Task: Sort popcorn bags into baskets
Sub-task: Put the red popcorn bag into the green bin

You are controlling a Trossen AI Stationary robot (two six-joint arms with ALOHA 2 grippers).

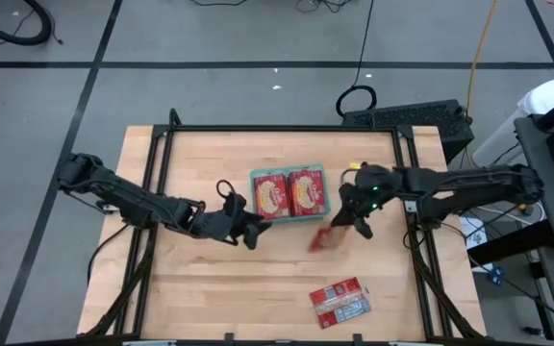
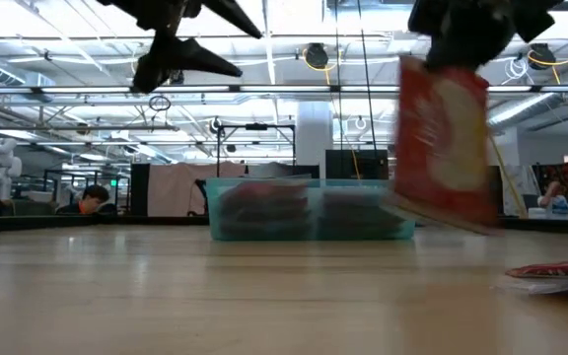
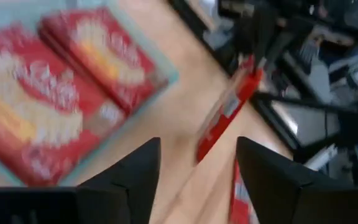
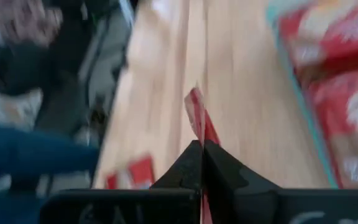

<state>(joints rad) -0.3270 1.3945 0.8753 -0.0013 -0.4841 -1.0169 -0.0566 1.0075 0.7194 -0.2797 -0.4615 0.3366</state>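
The teal tray (image 1: 326,173) (image 2: 309,229) sits mid-table with two stacks of red popcorn packets (image 1: 289,194) lying flat side by side in it, cream pictures up. My right gripper (image 1: 358,225) (image 4: 201,148), just right of the tray, is shut on another red packet (image 1: 327,238) (image 2: 442,148). My left gripper (image 1: 255,232) (image 3: 197,163) hovers open at the tray's near-left corner and touches nothing. One more packet lies flat on the table towards the near edge, grey-white panels up. My right gripper pinches the red packet between its two fingers at the packet's upper edge (image 4: 197,124), coming from the right and slanting down. The packet hangs below the fingers, tilted, its lower end (image 2: 440,219) clear of the table. The fingers lie across the thin edge.
A black frame rail (image 1: 277,128) runs round the table's far and side edges. Bare wood lies left of the tray and along the near-left part of the table (image 1: 190,288). Beyond the table, the low view looks into a room where people are seated at desks (image 2: 92,200).
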